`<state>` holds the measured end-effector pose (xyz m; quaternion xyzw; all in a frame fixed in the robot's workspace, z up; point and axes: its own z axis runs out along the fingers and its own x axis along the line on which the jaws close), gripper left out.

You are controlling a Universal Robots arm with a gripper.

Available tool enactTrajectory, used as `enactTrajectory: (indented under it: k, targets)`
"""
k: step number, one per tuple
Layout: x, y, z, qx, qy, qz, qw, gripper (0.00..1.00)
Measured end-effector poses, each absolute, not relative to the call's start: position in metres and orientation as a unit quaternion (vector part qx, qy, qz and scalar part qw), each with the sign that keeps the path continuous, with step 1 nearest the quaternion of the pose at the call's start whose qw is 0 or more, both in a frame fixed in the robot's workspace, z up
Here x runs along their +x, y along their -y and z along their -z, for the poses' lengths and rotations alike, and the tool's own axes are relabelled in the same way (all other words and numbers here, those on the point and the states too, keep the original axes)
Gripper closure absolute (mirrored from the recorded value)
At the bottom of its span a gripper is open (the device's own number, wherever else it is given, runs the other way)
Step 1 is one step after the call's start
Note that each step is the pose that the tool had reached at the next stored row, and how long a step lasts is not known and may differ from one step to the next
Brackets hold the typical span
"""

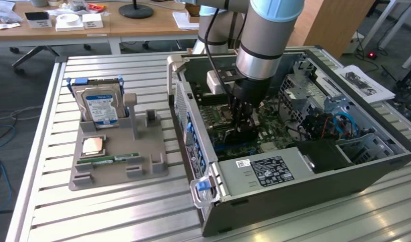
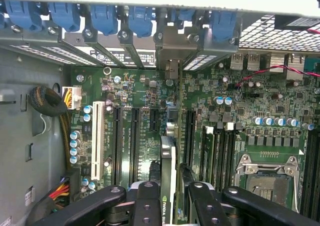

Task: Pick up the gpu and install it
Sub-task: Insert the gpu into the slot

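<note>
Fingers point(image 2: 169, 198): clenched on the gpu point(image 2: 168, 161), one black finger on each flat face, seen from the wrist view.
Gpu: held on edge, upright, thin and dark, inside the open computer case point(image 1: 326, 176), down among the long black slots point(image 2: 125, 141) of the green motherboard point(image 2: 240, 111); whether it is seated in a slot cannot be told.
Arm point(image 1: 263, 45): reaches down into the middle of the case in the exterior view, fingers low over the board.
Case: lies on its side on the slatted counter point(image 1: 91, 212), toward the exterior view's right.
Grey holder point(image 1: 115, 166): on the counter, to the exterior view's left of the case, well apart from the fingers.
Hard drive point(image 1: 100, 106): blue-labelled, standing upright at the far end of the holder.
Memory stick point(image 1: 111, 159): narrow, green, lying flat near the holder's near end.
</note>
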<state>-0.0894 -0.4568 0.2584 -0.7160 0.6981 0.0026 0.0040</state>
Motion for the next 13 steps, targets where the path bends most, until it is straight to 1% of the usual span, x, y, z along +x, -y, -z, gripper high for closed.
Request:
enactTrajectory:
  k: [13]
  targets:
    - [-0.0894,0.4571,-0.2597,-0.716,-0.698,-0.003,0.004,0.74]
